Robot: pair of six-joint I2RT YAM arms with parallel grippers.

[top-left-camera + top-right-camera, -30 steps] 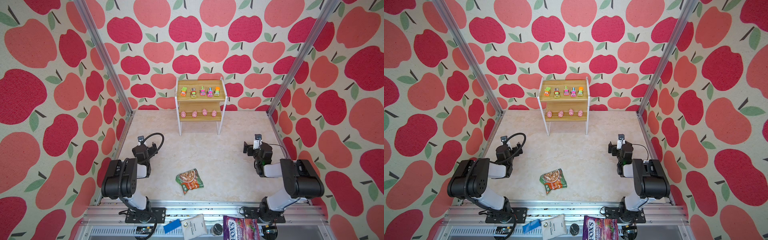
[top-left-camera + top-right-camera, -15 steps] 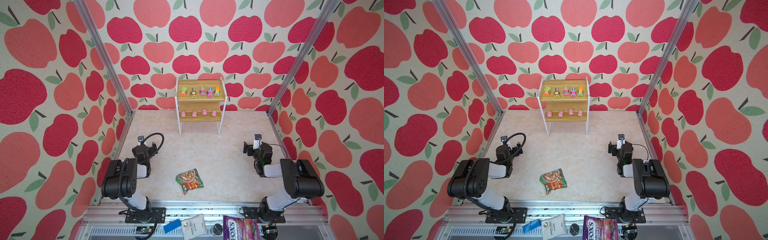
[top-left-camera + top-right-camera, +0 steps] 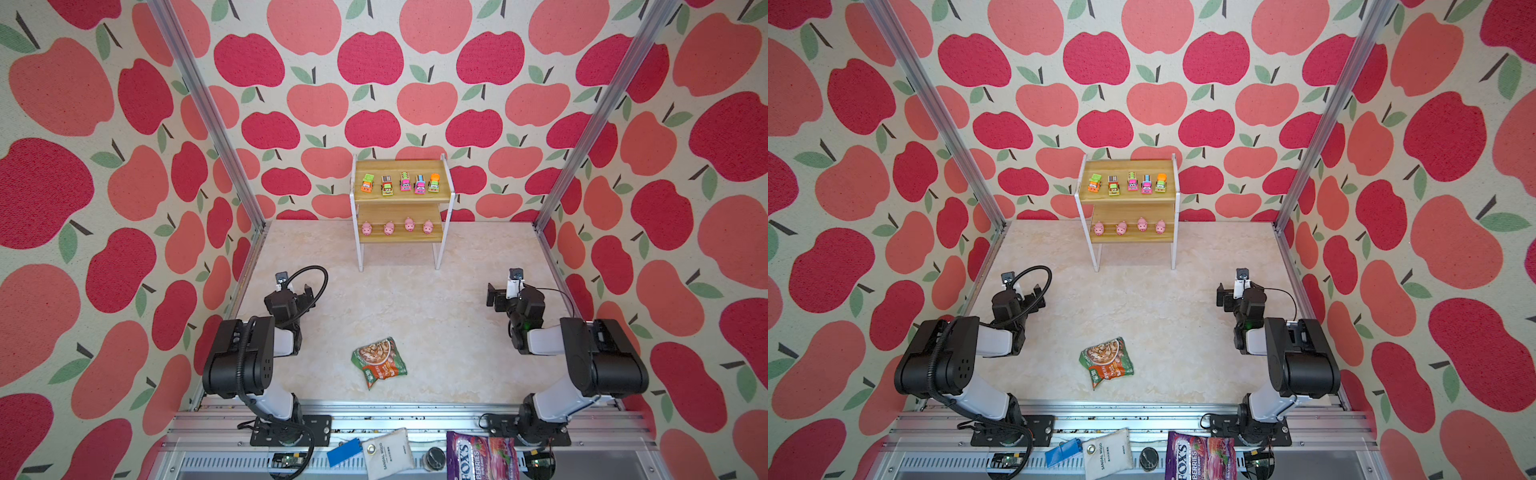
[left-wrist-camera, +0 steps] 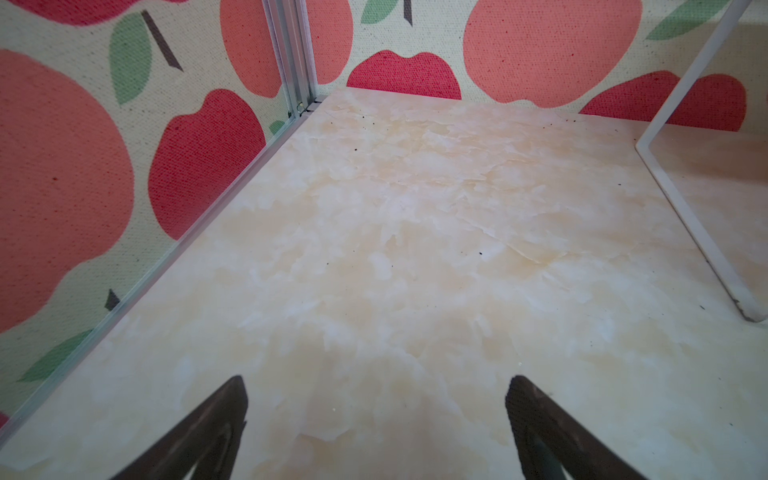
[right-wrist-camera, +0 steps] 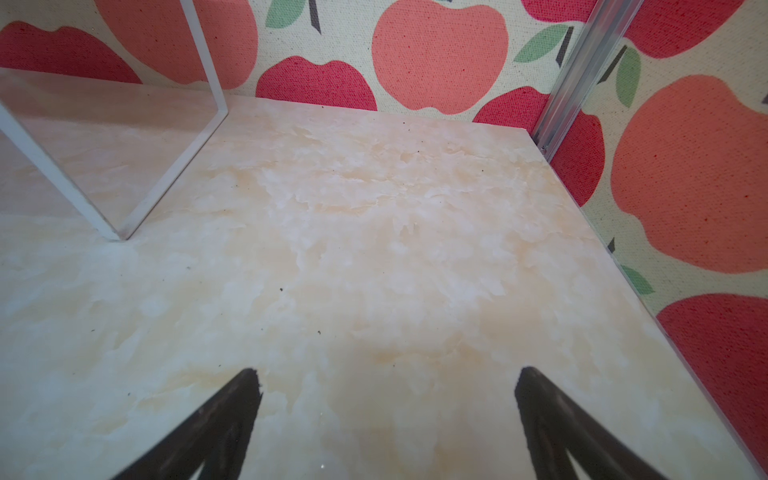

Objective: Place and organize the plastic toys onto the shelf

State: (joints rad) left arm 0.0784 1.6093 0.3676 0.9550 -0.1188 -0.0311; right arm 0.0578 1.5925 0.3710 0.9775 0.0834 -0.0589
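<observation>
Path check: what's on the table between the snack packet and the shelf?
Nothing. The table is bare between the snack packet and the shelf. This shows in both top views.

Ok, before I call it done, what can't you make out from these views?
Five tiny bright plastic trucks and four tiny pink plastic pigs: too small in both top views to judge how they sit.
Two-tier wooden shelf with white metal frame: lower board's rear hidden under the upper board; wrist views' edges cut off all but legs.
Left hand, right hand: only fingertips show, cut by wrist views' bottom edges.
</observation>
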